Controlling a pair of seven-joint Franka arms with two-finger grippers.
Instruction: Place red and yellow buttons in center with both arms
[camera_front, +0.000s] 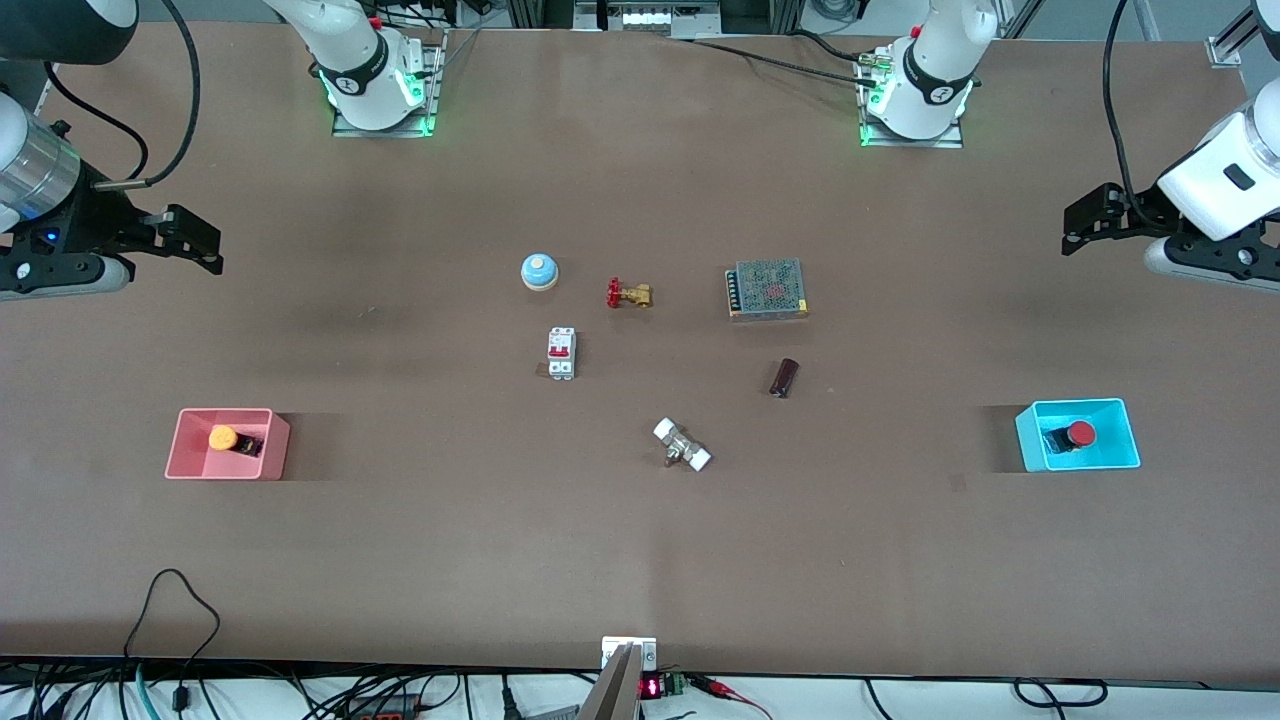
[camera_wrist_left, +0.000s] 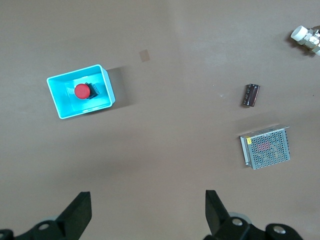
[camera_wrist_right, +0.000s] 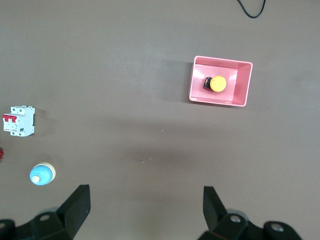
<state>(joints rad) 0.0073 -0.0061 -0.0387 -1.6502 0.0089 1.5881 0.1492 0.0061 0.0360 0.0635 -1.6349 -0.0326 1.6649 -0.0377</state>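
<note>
The red button (camera_front: 1079, 433) lies in a cyan bin (camera_front: 1120, 455) at the left arm's end of the table; it also shows in the left wrist view (camera_wrist_left: 82, 90). The yellow button (camera_front: 223, 438) lies in a pink bin (camera_front: 190, 455) at the right arm's end; it also shows in the right wrist view (camera_wrist_right: 217, 83). My left gripper (camera_front: 1080, 225) hangs open and empty, high over bare table, away from the cyan bin. My right gripper (camera_front: 200, 245) hangs open and empty, high over bare table, away from the pink bin.
In the middle stand a blue dome bell (camera_front: 539, 271), a brass valve with red handwheel (camera_front: 628, 294), a white circuit breaker (camera_front: 561, 353), a metal power supply (camera_front: 767, 289), a dark capacitor (camera_front: 785, 377) and a white-ended fitting (camera_front: 681, 445).
</note>
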